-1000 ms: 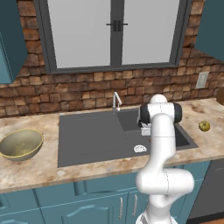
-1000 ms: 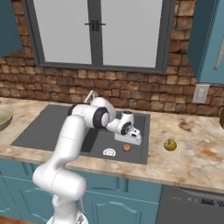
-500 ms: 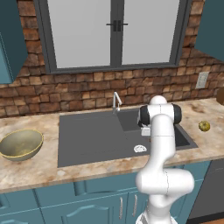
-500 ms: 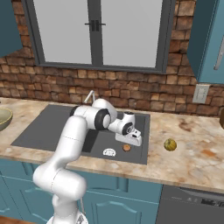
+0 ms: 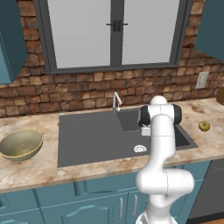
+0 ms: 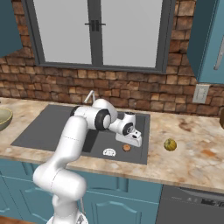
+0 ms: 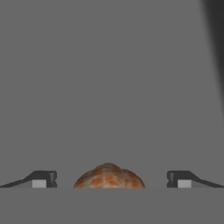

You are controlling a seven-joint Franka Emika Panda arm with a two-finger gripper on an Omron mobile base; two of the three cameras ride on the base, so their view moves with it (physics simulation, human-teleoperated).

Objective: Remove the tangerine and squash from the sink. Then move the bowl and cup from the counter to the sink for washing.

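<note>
- Two dark fingertips (image 7: 43, 179) stand wide apart in the hand view, one on each side of the tangerine (image 7: 109, 176); neither touches the fruit, and bare grey sink floor shows between each tip and the orange skin.
- Gripper (image 6: 131, 139): jaws spread, nothing clamped, lowered into the deeper basin of the sink (image 6: 52, 127) at that basin's front right part.
- Tangerine, right base view (image 6: 127, 148): a small orange ball on the basin floor, just beside the white hand and right of the white drain (image 6: 109, 152).
- Sink, left base view (image 5: 87, 140): dark grey and rectangular, with the flat drainboard on its left and the basin on its right; the chrome faucet (image 5: 116, 100) rises at its back edge.
- Squash (image 6: 170, 145): a yellow-green roundish fruit on the speckled counter (image 6: 197, 153), outside the sink and to the right of its rim; in the left base view it lies likewise right of the sink (image 5: 204, 126).
- Bowl (image 5: 19, 144): wide, olive-brass, thin yellow rim, upright on the counter well to the left of the sink; its edge also shows left of the sink in the right base view (image 6: 4, 118).
- Arm (image 5: 162, 148): white, it rises in front of the sink and bends down over the basin.
</note>
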